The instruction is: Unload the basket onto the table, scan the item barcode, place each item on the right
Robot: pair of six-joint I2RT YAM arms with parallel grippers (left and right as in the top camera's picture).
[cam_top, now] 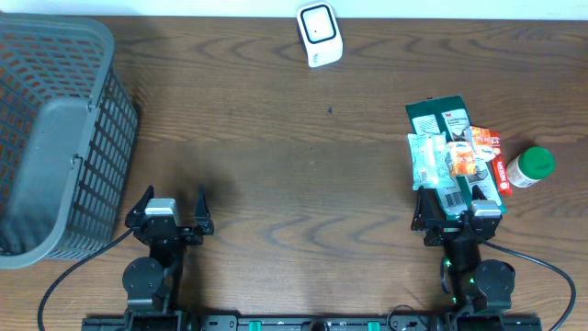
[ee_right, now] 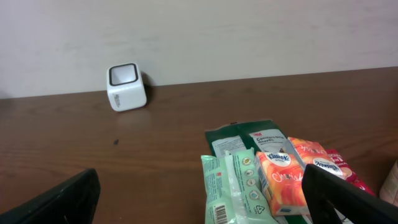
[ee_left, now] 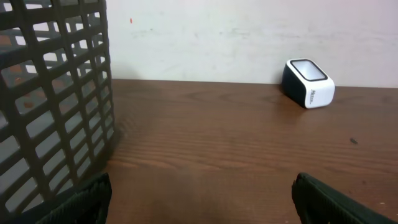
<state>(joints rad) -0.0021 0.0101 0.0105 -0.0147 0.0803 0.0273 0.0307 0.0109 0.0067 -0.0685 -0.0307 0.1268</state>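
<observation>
1. Left gripper (cam_top: 172,204): fingers spread wide, empty, beside the grey basket (cam_top: 55,138).
2. Right gripper (cam_top: 459,215): fingers wide apart, nothing held, at the near end of the packet pile (cam_top: 439,124).
3. Pale green wipes pack (ee_right: 233,183), barcode up, nearest; green-capped bottle (cam_top: 531,167) to the right.
4. Scanner (cam_top: 319,34) at the far edge, well apart.

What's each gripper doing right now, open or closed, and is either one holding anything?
Left gripper: open, holding nothing.
Right gripper: open, holding nothing.
</observation>
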